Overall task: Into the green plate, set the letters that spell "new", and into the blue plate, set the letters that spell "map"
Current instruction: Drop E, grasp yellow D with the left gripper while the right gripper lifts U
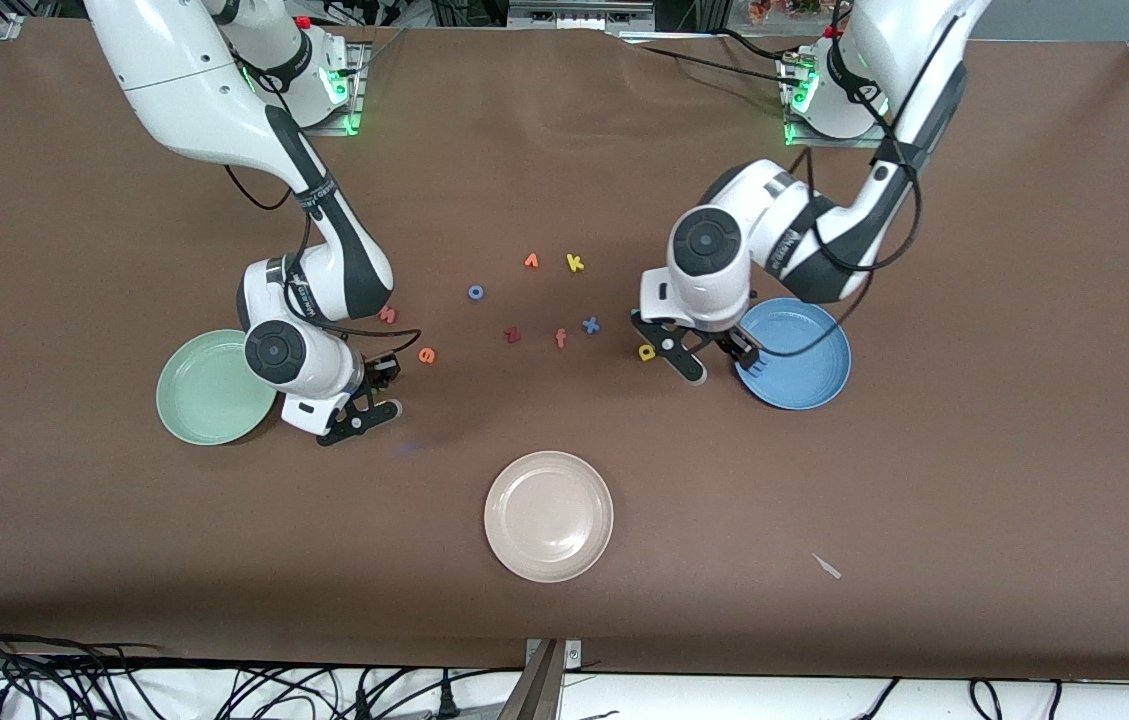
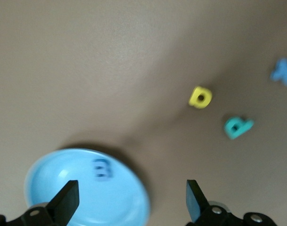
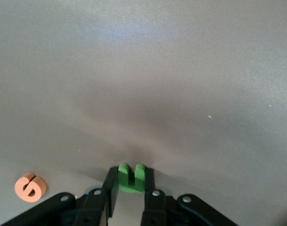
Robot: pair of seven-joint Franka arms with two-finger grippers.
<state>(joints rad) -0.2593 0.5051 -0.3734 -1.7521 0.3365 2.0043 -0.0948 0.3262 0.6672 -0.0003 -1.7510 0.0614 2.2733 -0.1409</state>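
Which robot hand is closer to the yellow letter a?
Left. The left gripper hangs open beside the yellow a, over the blue plate's rim. The right gripper is by the green plate.

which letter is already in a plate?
The blue m, lying in the blue plate. The yellow a and teal p lie on the table beside that plate.

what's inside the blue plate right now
One letter, the blue m, lies in the blue plate. The front view shows no other letter, though the left arm covers part of the plate. The yellow a and teal p sit on the table.
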